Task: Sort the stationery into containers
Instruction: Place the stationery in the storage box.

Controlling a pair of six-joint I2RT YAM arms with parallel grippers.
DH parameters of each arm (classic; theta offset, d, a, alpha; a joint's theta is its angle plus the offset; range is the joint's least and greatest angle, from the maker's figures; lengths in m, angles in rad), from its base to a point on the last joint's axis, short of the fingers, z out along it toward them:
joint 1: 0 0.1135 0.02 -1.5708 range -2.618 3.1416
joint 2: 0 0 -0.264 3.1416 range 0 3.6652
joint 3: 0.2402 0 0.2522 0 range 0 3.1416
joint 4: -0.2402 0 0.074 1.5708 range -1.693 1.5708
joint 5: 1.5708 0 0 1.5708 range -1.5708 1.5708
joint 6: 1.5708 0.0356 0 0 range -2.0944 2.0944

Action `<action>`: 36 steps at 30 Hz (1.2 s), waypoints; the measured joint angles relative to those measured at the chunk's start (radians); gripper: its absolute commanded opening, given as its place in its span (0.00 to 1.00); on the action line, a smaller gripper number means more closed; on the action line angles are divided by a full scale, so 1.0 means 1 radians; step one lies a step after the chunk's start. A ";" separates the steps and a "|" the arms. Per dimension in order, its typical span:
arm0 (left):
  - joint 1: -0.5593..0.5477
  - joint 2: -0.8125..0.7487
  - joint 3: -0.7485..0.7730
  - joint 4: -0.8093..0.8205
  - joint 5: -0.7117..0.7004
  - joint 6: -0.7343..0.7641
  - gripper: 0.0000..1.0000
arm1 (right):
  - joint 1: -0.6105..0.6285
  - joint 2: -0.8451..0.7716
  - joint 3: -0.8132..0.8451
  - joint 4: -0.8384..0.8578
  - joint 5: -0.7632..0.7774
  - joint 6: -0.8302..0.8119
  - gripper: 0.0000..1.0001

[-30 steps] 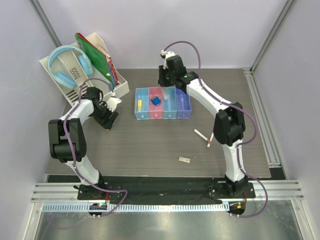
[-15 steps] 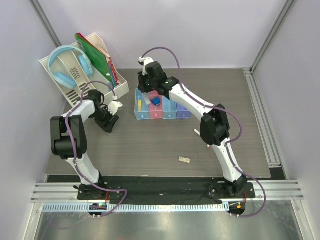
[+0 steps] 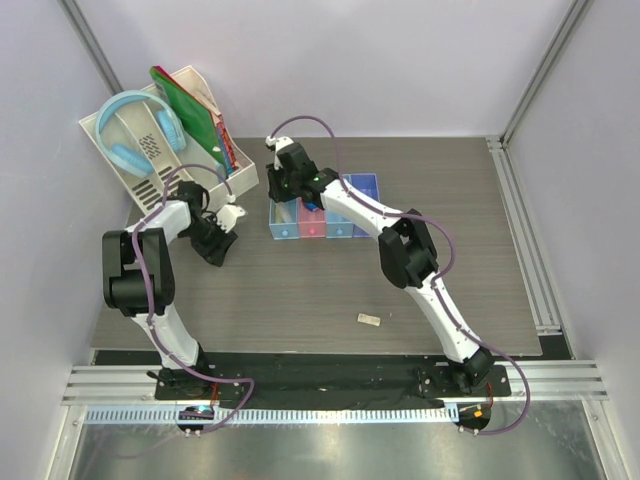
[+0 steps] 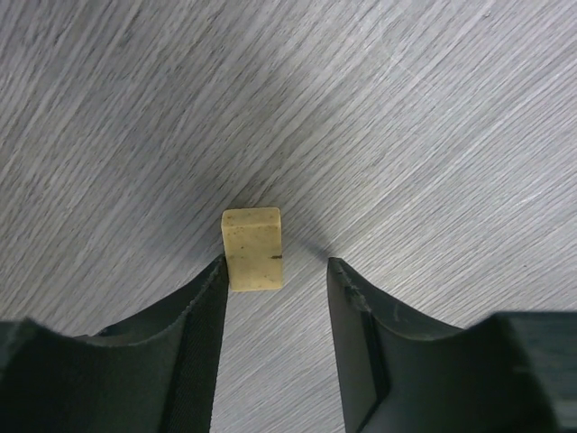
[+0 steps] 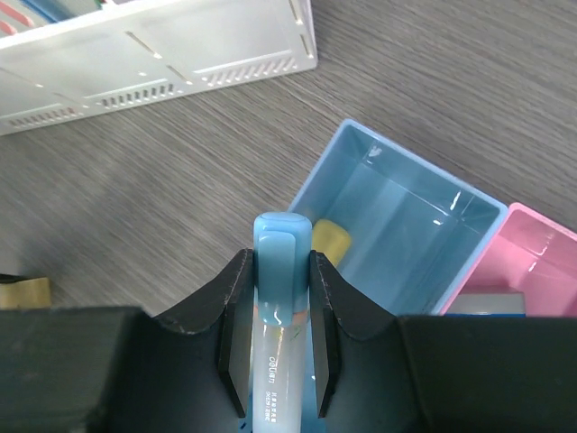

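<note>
My right gripper (image 5: 281, 262) is shut on a light-blue-and-white tube (image 5: 282, 307), capped end forward. It hangs by the near corner of the leftmost light blue bin (image 5: 410, 194), which holds a tiny yellow piece (image 5: 330, 242). From above, the right gripper (image 3: 283, 190) is at the left end of the row of containers (image 3: 362, 208). My left gripper (image 4: 275, 266) stands open over the table. A small yellowish block (image 4: 253, 249) lies between its tips, against the left finger (image 4: 203, 307) and apart from the right one. A tan flat piece (image 3: 369, 319) lies on the table near the front.
The white slotted rack (image 3: 150, 165) stands at the back left with blue headphones (image 3: 135, 130) and green and red folders (image 3: 190, 105). Its wall (image 5: 162, 54) runs just beyond the right gripper. The pink bin (image 5: 541, 253) adjoins the blue one. The left gripper (image 3: 216, 243) is below the rack.
The right arm swung left along the row of bins, carrying the tube to the leftmost bin. The left jaws have narrowed around the yellowish block.
</note>
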State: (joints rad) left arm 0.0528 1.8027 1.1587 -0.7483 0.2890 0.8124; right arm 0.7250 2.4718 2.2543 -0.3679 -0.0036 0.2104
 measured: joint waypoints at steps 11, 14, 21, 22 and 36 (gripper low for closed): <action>0.001 0.002 0.002 -0.016 0.020 0.008 0.02 | 0.000 0.020 0.030 -0.005 0.041 -0.012 0.31; 0.002 0.002 0.004 -0.021 0.022 0.006 0.00 | 0.000 0.020 0.030 -0.007 0.047 -0.024 0.40; 0.002 0.001 0.006 -0.023 0.027 0.005 0.00 | 0.000 0.020 0.030 -0.007 0.061 -0.047 0.58; 0.002 0.001 0.006 -0.023 0.029 0.003 0.00 | 0.000 0.020 0.029 -0.006 0.064 -0.050 0.59; -0.002 -0.127 0.080 -0.126 0.157 -0.038 0.00 | 0.000 -0.306 -0.329 -0.013 0.099 -0.244 0.74</action>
State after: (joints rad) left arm 0.0505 1.6756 1.2385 -0.8738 0.4461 0.7746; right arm 0.7246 2.1658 1.9255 -0.3813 0.0952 -0.0338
